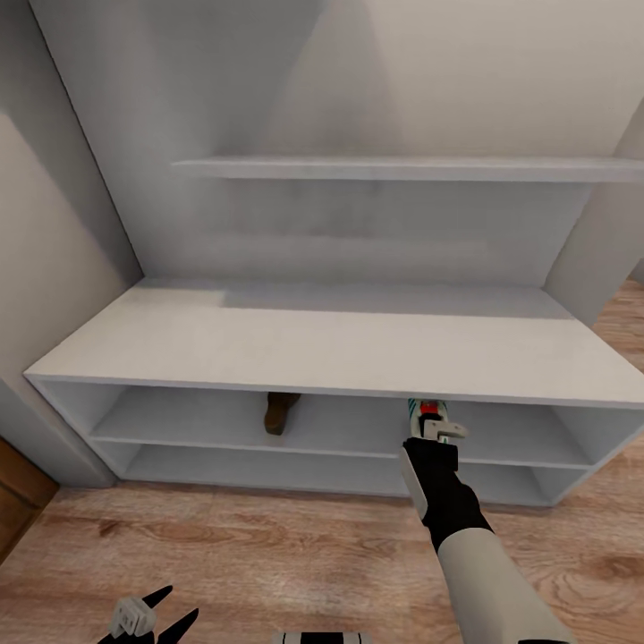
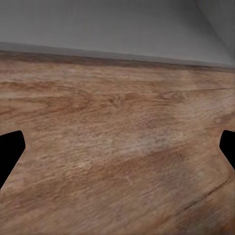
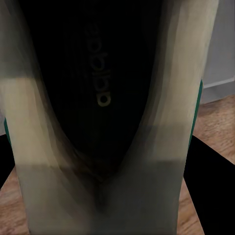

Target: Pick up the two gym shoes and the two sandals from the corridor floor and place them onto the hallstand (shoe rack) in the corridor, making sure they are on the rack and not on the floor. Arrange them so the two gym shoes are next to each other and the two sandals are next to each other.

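Clamping 1 gym shoe [image 1: 430, 410] in our right gripper [image 1: 436, 427], long axis pointing into the hallstand [image 1: 340, 344], right of the sandal [image 1: 281, 413]

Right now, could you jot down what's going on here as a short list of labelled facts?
Right claw: shut on a gym shoe, at the front edge of the upper open shelf
Left claw: open, empty, low over the corridor floor
Hallstand: bench top bare
Upper shelf: one brown sandal inside, apart from the shoe
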Motion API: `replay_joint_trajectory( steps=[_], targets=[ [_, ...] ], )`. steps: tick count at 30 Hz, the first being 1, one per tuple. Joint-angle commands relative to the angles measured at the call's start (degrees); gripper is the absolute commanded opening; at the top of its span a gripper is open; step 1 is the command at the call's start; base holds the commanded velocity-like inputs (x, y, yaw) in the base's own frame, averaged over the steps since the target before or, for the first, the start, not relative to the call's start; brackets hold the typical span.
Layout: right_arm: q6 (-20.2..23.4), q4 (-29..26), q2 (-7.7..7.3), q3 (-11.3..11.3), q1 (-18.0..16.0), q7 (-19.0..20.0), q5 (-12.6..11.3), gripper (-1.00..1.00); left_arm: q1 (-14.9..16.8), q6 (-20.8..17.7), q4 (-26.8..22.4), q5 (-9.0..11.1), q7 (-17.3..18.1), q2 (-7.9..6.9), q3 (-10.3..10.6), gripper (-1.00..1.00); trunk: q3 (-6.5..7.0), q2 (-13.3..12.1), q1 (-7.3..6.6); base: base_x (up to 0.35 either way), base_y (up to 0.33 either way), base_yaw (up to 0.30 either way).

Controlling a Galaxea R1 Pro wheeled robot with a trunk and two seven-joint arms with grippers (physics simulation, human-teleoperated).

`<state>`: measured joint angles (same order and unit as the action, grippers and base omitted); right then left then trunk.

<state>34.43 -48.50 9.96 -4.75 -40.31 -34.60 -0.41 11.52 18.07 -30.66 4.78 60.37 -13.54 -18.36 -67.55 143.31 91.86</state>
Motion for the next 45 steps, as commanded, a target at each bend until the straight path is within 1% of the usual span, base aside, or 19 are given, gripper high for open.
replay_joint_trajectory(
  steps=[1,7,17,35,45],
  targets=[
    [0.3,-0.1,0.04,-0.1,0.0,-0.2,0.0,-1.00,0.0,0.3,0.1,0.1,0.2,0.00,-0.1,1.00,-0.05,0.0,-0.01,0.022,0.000,0.000],
    [0.3,0.0,0.04,-0.1,0.0,-0.2,0.0,-1.00,0.0,0.3,0.1,0.1,0.3,0.00,-0.1,1.00,-0.05,0.0,-0.01,0.042,0.000,0.000],
    [0.3,0.0,0.04,-0.2,0.0,-0.1,0.0,-1.00,0.1,0.3,0.1,0.1,0.4,0.00,-0.1,1.00,-0.05,0.0,-0.01,0.174,0.000,0.000],
    [0.3,-0.1,0.04,-0.2,0.0,-0.2,0.0,-1.00,0.0,0.3,0.1,0.1,0.4,0.00,-0.1,1.00,-0.05,0.0,-0.01,0.017,0.000,0.000],
    [0.3,-0.1,0.04,-0.2,0.0,-0.2,0.0,-1.00,0.1,0.3,0.1,0.1,0.4,0.00,0.0,1.00,-0.05,0.0,-0.01,0.149,0.000,0.000]
  ],
)
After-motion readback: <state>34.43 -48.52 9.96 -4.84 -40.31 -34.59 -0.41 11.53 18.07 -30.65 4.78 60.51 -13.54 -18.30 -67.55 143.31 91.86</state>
